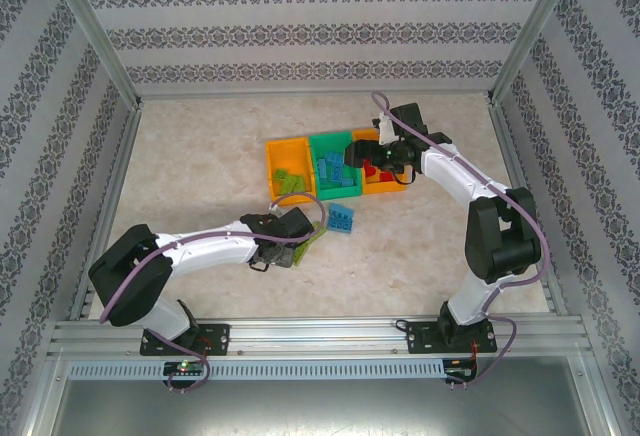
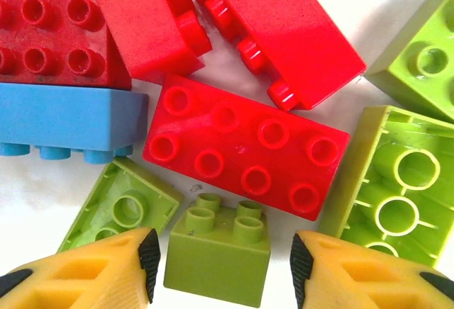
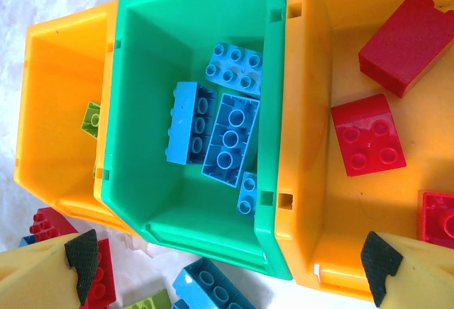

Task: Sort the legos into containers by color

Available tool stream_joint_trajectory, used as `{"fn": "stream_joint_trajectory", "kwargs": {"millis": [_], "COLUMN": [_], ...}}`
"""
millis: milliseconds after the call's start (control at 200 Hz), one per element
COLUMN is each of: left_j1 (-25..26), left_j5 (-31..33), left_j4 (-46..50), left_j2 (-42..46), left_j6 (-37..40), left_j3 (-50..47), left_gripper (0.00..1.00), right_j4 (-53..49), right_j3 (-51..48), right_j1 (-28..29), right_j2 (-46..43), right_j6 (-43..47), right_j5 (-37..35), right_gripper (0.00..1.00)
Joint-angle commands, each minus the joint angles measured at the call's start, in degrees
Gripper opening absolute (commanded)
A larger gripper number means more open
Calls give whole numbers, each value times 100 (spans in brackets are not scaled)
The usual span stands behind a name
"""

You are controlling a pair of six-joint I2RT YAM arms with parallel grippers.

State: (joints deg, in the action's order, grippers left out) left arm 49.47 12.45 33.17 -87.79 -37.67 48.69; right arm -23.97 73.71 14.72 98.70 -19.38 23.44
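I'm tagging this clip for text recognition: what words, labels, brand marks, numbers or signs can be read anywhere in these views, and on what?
None can be read. The studs of the big red brick look blank, the green bin and the orange bins carry no label, and the wall bears only an ornamental pattern.

1. the three containers (image 1: 288, 142) stand joined in a row behind the middle of the table (image 1: 200, 156).
2. several legos (image 3: 227, 135) lie in the middle container (image 3: 142, 75), a few in the right container (image 3: 305, 110), a few in the left container (image 3: 57, 110).
3. loose legos (image 1: 342, 219) lie on the table before the row.
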Motion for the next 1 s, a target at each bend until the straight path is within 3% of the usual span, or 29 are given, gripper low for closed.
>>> {"fn": "stream_joint_trajectory", "kwargs": {"millis": [0,345,994], "left_j1": [-96,-105,-107], "left_j5": [-48,-110,-109], "left_j4": [-126,-205,-269], "left_j2": [-67,-51,-363], "left_j6": [102,120,26], "left_j3": [-161,-237,-79], "left_gripper": [53,40,45], "right_j4": [-98,-126,-118], "right_j3": [-24,-37,-59], "right_j1": [-61,-58,-100], "right_j2": [-171,-182,-192], "right_j6": [-20,-3,22], "right_j5": [-28,-56,-15], "right_gripper": [98,98,98]}}
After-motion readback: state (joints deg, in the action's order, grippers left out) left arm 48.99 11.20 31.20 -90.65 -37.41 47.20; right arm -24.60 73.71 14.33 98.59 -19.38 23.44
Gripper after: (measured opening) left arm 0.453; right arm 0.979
